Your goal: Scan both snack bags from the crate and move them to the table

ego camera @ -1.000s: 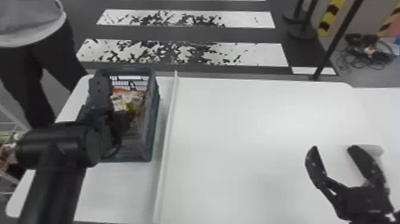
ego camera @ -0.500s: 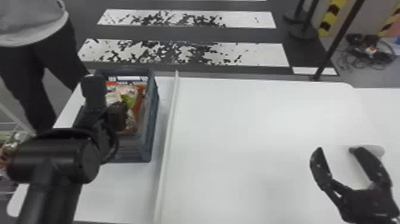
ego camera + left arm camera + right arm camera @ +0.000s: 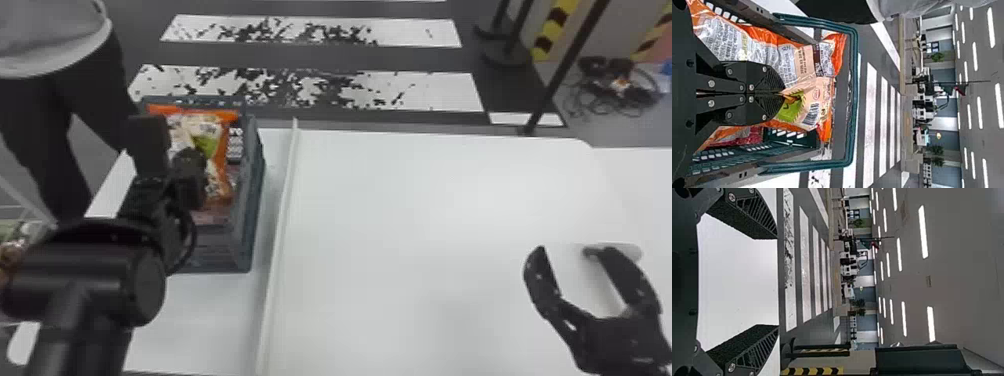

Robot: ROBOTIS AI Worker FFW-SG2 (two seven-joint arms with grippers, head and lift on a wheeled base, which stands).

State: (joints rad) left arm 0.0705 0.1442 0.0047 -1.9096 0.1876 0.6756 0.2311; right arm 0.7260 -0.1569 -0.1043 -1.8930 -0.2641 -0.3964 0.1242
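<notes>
Over the near right part of the white counter (image 3: 425, 260), the right gripper (image 3: 567, 250) waits with jaws spread. The left gripper's (image 3: 783, 93) jaws pinch a crinkled orange-and-clear plastic snack bag (image 3: 815, 86), probably to lift it for scanning; its printed panels and barcode (image 3: 811, 114) face that wrist camera. The bag stands in the blue-grey plastic crate (image 3: 247, 215) near the counter's far left corner, red packaging (image 3: 748, 135), probably the second bag, beside it.

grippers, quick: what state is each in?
Left gripper: closed on the orange-trimmed snack bag at the crate.
Right gripper: open, nothing between its fingers, over the white table.
</notes>
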